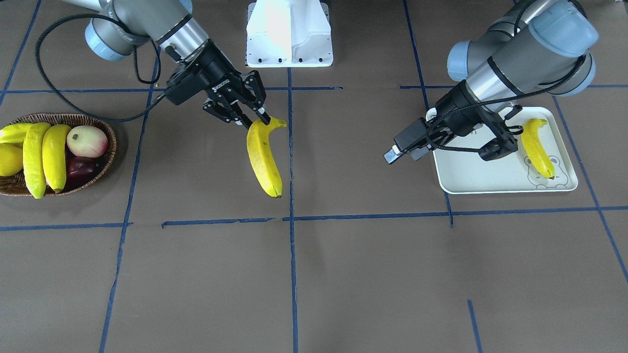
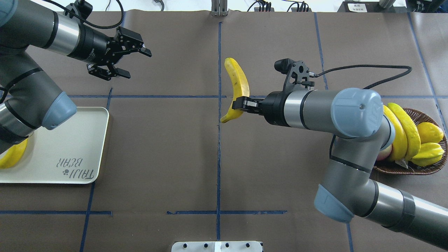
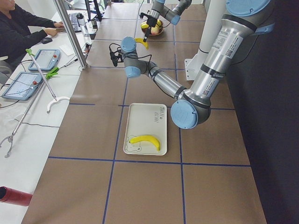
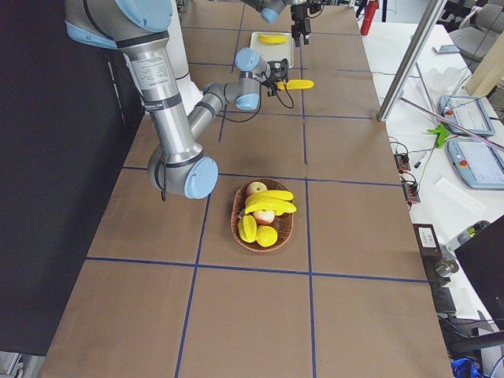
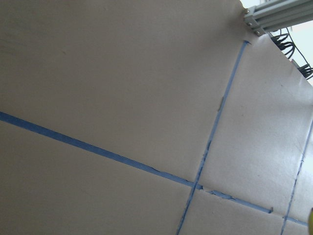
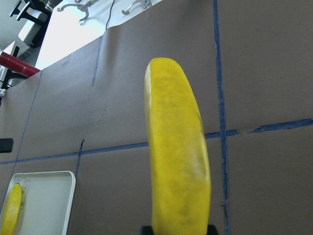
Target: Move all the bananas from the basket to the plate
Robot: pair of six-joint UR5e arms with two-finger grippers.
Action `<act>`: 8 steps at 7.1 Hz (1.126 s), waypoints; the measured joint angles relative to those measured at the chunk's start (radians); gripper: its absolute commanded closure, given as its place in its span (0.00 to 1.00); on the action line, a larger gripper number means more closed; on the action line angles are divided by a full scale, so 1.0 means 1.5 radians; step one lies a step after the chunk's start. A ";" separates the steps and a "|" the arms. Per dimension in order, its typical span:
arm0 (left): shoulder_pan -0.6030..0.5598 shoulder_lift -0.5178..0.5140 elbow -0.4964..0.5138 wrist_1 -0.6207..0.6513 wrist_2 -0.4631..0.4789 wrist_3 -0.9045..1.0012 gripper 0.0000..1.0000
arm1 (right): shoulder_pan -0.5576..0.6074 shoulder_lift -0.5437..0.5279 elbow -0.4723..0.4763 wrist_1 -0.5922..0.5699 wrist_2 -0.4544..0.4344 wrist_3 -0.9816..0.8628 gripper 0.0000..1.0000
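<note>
One camera faces the robot [image 1: 289, 34] from across the table [image 1: 343, 274], looking steeply down; another looks down from behind its shoulders, and both share the banana [image 1: 263, 157] held mid-table. Two stand far back at the table's ends, and each wrist camera rides close above the table.

Banana [image 1: 262, 157] — between basket [image 1: 111, 147] and plate [image 1: 471, 172]

My rig sits in what looks like a robotics lab: tape-gridded table [image 1: 373, 284], teach pendants [image 3: 44, 59], an operator [image 3: 21, 28] seated alongside.
</note>
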State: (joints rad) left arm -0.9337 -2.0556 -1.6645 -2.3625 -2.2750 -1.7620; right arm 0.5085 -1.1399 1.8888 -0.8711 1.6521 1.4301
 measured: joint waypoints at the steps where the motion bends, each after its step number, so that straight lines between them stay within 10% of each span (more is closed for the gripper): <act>1: 0.016 -0.018 0.000 -0.017 0.009 -0.037 0.01 | -0.022 0.006 0.005 0.000 -0.028 0.004 1.00; 7: 0.169 -0.126 0.031 -0.021 0.182 -0.103 0.01 | -0.047 0.009 0.022 0.000 -0.048 0.007 0.99; 8: 0.174 -0.148 0.053 -0.022 0.190 -0.104 0.25 | -0.047 0.008 0.023 0.000 -0.048 0.007 0.99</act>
State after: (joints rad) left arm -0.6720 -2.2773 -1.5847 -2.3959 -1.9895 -1.9172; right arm 0.4377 -1.1273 1.9239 -0.8713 1.5802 1.4404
